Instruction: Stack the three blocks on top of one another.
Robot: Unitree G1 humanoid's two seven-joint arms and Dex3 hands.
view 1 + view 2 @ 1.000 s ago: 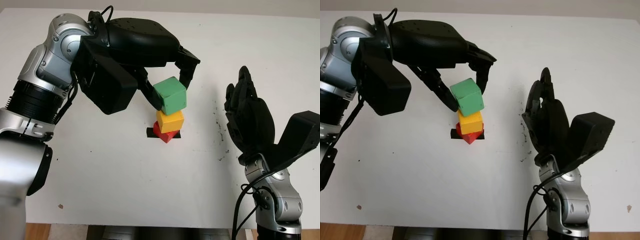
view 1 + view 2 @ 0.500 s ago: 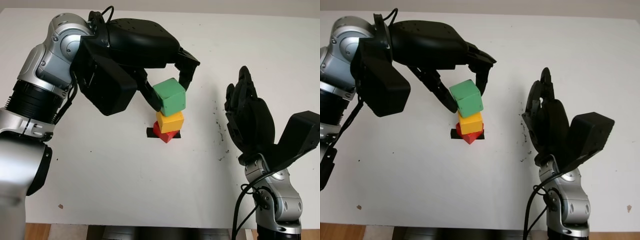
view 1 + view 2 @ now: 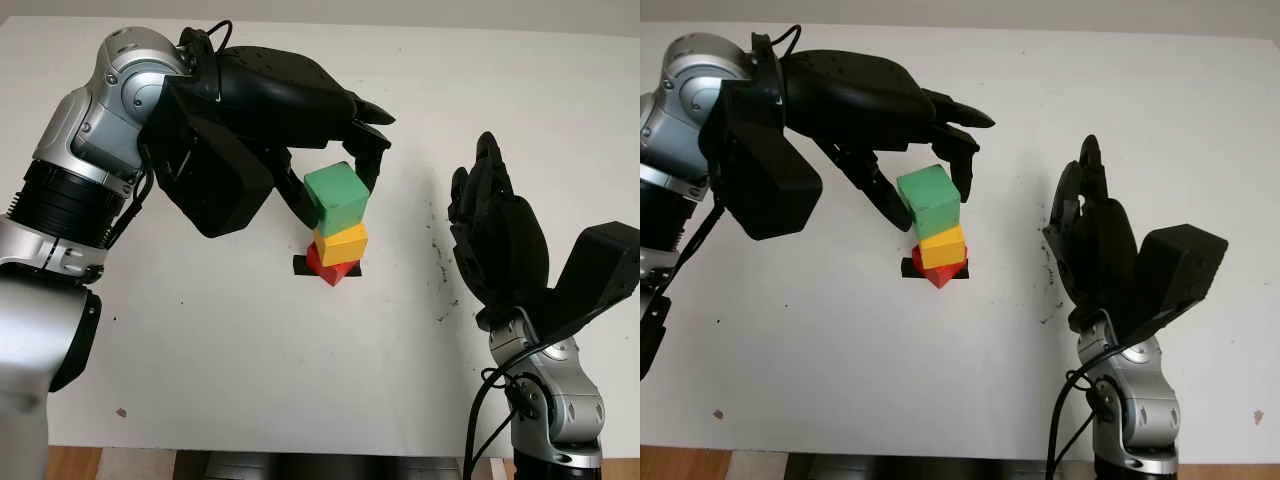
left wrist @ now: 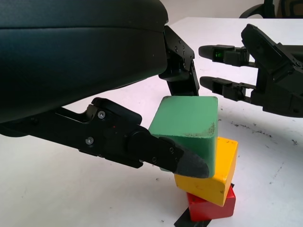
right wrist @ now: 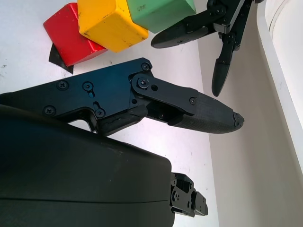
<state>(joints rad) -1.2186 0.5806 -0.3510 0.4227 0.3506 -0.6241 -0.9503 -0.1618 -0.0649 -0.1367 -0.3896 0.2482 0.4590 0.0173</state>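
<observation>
Three cubes stand stacked on our white counter (image 3: 250, 370): a red wooden cube (image 3: 329, 268) on a black tape mark (image 3: 300, 265), a yellow wooden cube (image 3: 341, 243) on it, and a green wooden cube (image 3: 337, 196) on top. Our left hand (image 3: 335, 150) grasps the green cube between its fingers (image 4: 182, 163). Our right hand (image 3: 497, 235) hovers open, well apart to the stack's right.

Green block (image 3: 336, 196) over yellow block (image 3: 341, 243) over red block (image 3: 328, 268), black patch (image 3: 299, 265) beneath, white surface (image 3: 250, 350), black hands.
</observation>
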